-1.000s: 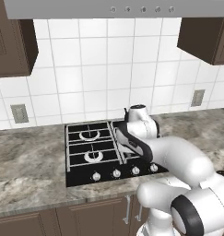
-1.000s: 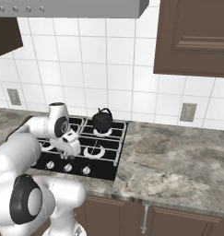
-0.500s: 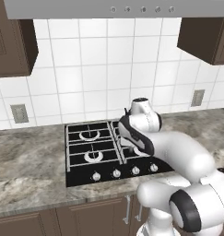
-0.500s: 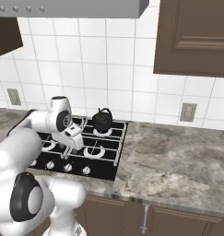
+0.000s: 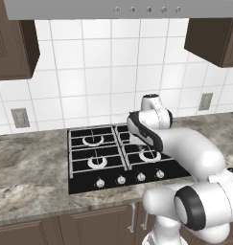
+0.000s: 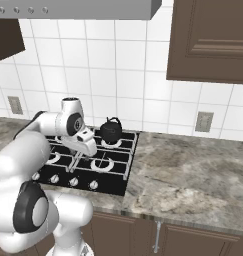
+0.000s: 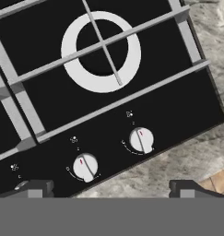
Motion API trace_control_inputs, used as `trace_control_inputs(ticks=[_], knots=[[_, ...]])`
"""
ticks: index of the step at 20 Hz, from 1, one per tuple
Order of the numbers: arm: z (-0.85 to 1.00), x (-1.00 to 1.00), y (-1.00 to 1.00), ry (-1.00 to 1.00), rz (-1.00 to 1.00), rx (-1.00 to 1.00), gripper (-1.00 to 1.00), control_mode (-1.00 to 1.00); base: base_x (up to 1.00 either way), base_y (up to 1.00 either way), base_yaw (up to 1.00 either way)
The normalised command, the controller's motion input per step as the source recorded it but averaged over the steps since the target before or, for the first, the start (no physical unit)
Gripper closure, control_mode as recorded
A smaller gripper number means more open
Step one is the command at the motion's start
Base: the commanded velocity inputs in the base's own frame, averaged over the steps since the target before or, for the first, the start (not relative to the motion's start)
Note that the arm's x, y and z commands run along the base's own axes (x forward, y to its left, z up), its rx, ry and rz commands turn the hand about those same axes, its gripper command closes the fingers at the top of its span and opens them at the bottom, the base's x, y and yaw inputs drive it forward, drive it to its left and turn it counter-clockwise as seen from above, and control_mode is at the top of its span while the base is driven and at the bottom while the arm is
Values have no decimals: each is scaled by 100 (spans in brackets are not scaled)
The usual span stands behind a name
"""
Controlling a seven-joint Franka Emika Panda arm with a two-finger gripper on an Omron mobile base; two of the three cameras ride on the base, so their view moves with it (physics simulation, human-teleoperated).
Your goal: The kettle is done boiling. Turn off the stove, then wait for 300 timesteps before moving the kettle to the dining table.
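The black stove (image 5: 82, 185) is set into the marble counter, its silver knobs (image 5: 121, 180) in a row along the front. The small black kettle (image 6: 111, 131) stands on the back right burner; in the left base view my arm hides it. My gripper (image 6: 79, 156) hangs above the front right burner (image 7: 101, 50), pointing down. In the hand view the gripper (image 7: 111, 189) is open, with nothing between its dark fingertips (image 7: 35, 188). Two knobs (image 7: 142, 139) lie just ahead of the tips, near the stove's (image 7: 178, 92) front edge. The dining table is out of view.
Grey-beige marble counter (image 6: 193, 175) stretches right of the stove and also left (image 5: 27, 167). The range hood (image 5: 137, 8) and dark upper cabinets (image 6: 213, 40) hang above. Outlets (image 6: 204, 121) sit in the tiled wall. Wooden floor (image 7: 219, 182) shows beyond the counter's front edge.
My arm has lifted and drawn back from the knob row, and the hand now sits higher over the front right burner. The kettle is unchanged.
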Motion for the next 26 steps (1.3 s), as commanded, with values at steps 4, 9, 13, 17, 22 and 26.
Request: trace_control_inputs(ticks=[4,9,13,17,22,26], knots=[[27,18,-20,0,0,0,-100,-100,0,0,0],[23,21,-24,0,0,0,-100,-100,0,0,0],[15,24,-31,0,1,0,-100,-100,0,0,0],[11,24,-31,-1,2,0,-100,-100,0,0,0],[4,16,-25,-8,2,0,-100,-100,0,0,0],[0,13,-20,-14,2,0,-100,-100,0,0,0]])
